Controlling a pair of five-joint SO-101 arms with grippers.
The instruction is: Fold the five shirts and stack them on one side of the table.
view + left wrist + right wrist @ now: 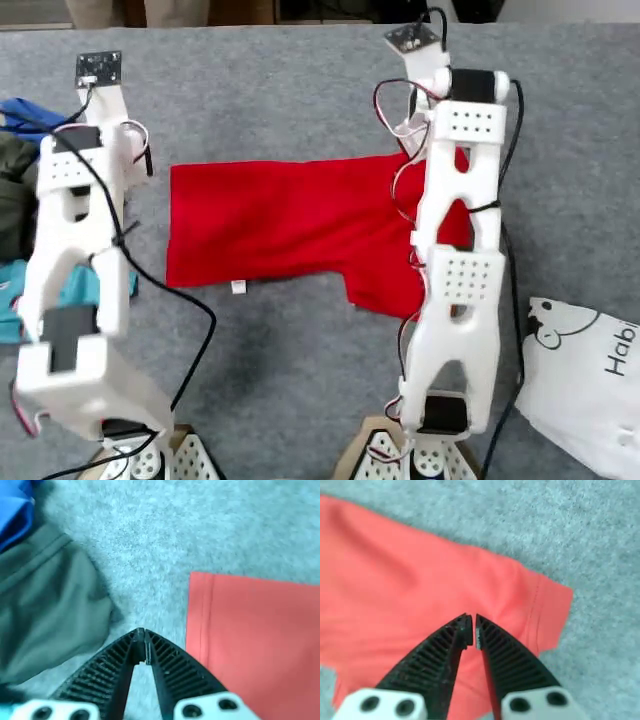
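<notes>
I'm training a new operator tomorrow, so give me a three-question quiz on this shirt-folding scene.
1. True or false: the left claw and the right claw are both shut.
2. What does the right claw hang over? A) a blue shirt B) the red cotton shirt C) bare grey carpeted table
3. Fill in: the white printed shirt lies nearer the ___ arm.
Key: 1 true; 2 B; 3 right.

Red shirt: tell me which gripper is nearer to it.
Right. The right gripper hangs over the red shirt near a sleeve; the left gripper is off its hem, over the grey table.
</notes>
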